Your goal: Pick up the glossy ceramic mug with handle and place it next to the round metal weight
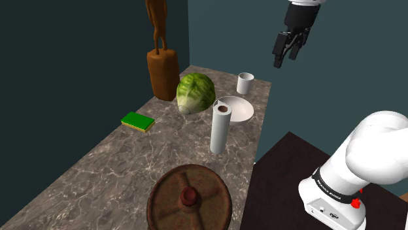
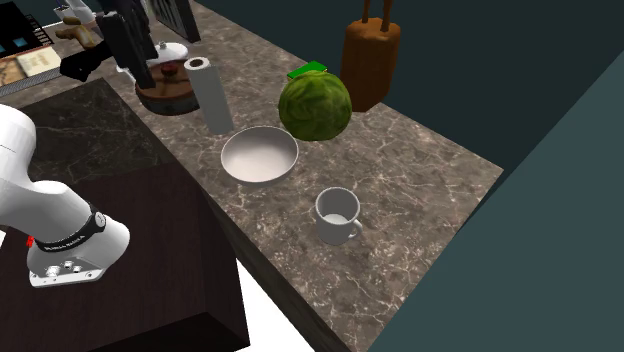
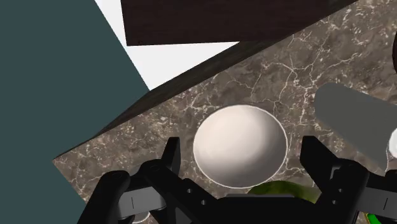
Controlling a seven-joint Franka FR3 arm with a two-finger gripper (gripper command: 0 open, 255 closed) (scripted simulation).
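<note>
we see the two black fingers (image 3: 170,156) spread apart, holding nothing, the gripper (image 1: 286,59) hanging high over the white bowl (image 3: 240,145). the white mug (image 1: 245,83) stands upright on the marble counter (image 1: 98,170) near that bowl, well apart from the rusty round weight (image 1: 189,199); we judge the approach is in hand, and next the gripper must shift over the mug and come down around it. we count one mug, one weight, one bowl, one paper roll (image 1: 221,127), one cabbage (image 1: 195,93), one green sponge (image 1: 138,121).

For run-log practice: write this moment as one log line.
fingers: open, over bowl | mug: upright on counter, untouched | weight: on counter
</note>
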